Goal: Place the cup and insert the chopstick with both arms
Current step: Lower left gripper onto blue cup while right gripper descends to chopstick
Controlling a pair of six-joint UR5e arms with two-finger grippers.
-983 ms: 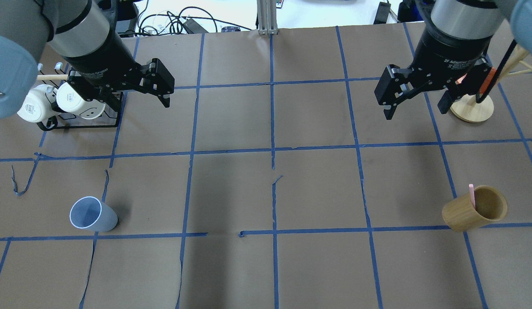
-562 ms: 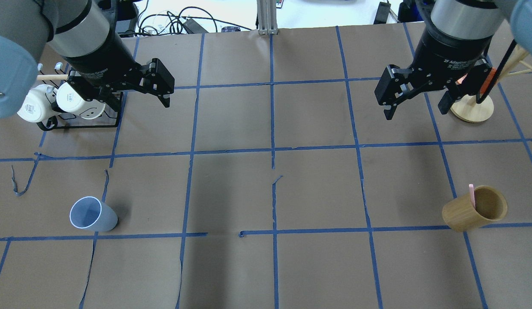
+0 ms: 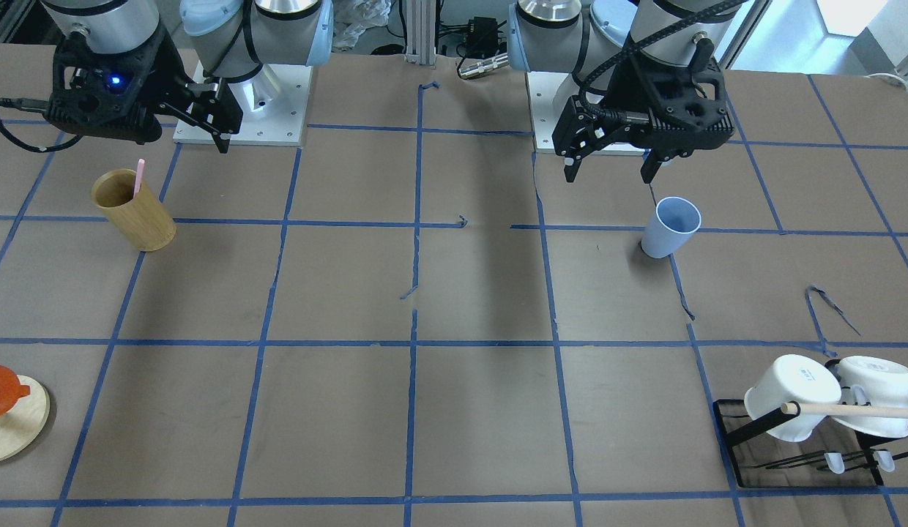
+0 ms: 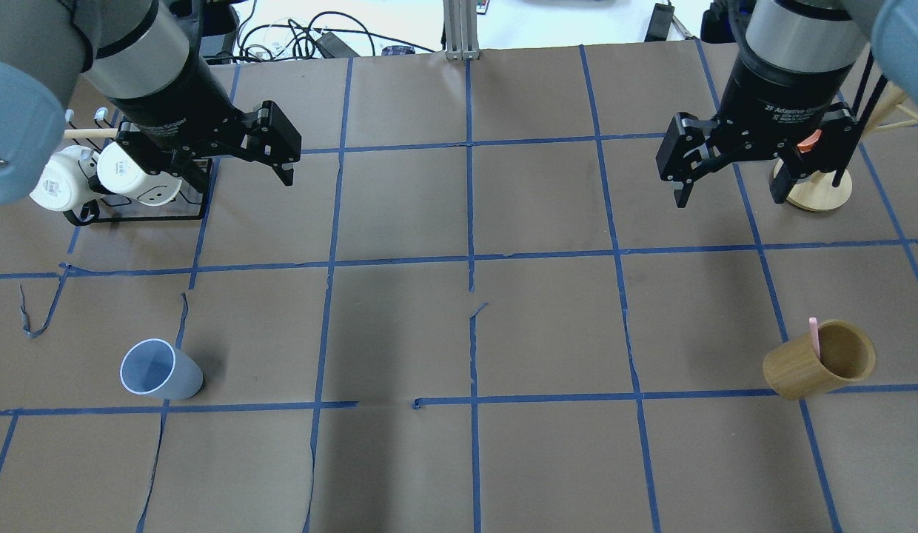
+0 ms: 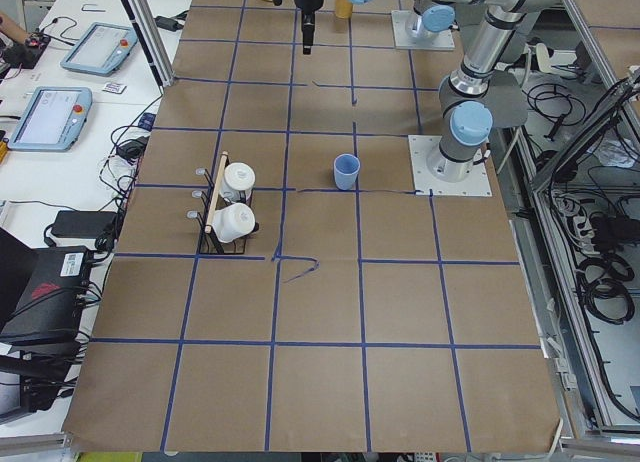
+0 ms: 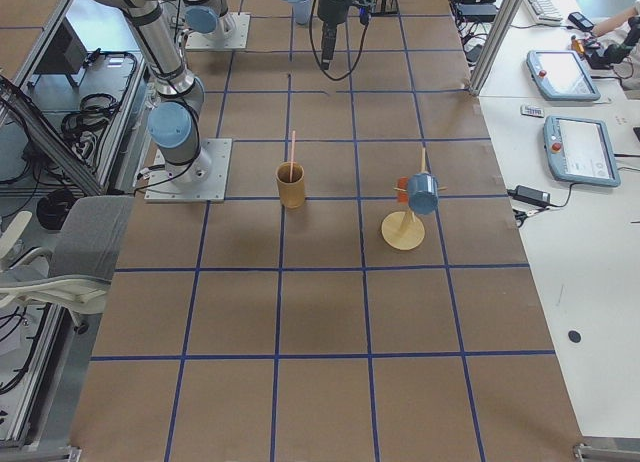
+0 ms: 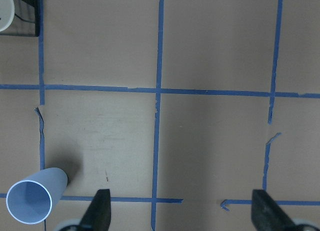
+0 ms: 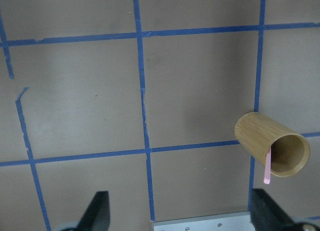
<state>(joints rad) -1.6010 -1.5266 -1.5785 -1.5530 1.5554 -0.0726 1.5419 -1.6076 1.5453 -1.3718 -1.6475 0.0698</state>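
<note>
Hovering with both pairs of fingers [image 7: 100, 211] spread wide and empty, I find the cup [image 4: 161, 370] upright below my left gripper [image 3: 608, 174], off to one side, and the chopstick [image 4: 814, 337] standing near-vertical, seemingly against the rim, in the bamboo holder [image 4: 799, 370] below my right gripper [image 4: 729, 198].

Chopstick [image 4: 814, 337]: we see only its upper end; the rest is hidden inside the bamboo holder [image 4: 792, 374].
Wooden dowel [image 3: 857, 410]: we lose its end past the front view's right edge.
Orange piece [image 3: 0, 391]: cut by the left edge.
</note>
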